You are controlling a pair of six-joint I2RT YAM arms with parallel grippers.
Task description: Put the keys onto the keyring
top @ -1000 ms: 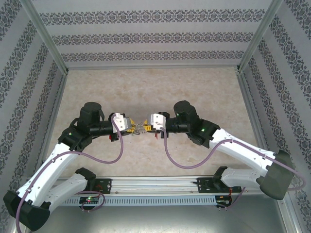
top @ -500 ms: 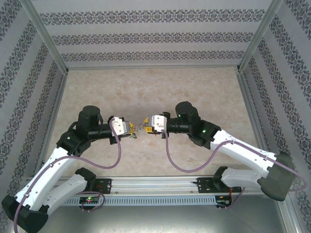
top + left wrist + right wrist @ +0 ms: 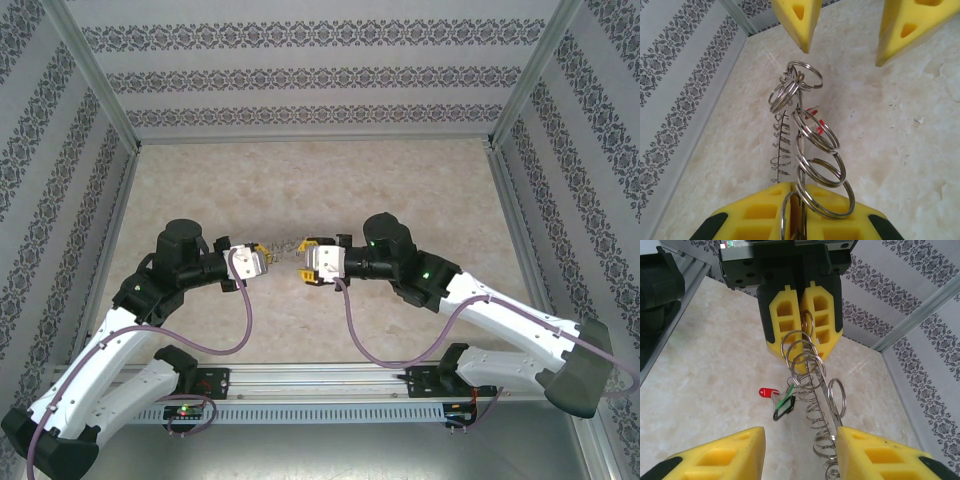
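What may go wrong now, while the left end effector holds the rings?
The left end effector alone pinches the silver chain of metal rings, at one end. The open right end effector is off it, so the chain may swing or slip out. The small red-headed key beside the rings could snag.

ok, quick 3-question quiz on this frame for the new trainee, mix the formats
1. True or false: the left claw is shut on the keyring.
2. Pick one. The right claw is: A) open B) shut on the keyring C) shut on a red key.
3. Fill in: in the right wrist view, beside the green key head there is a second key head, coloured ____.
Key: 1 true; 2 A; 3 red.
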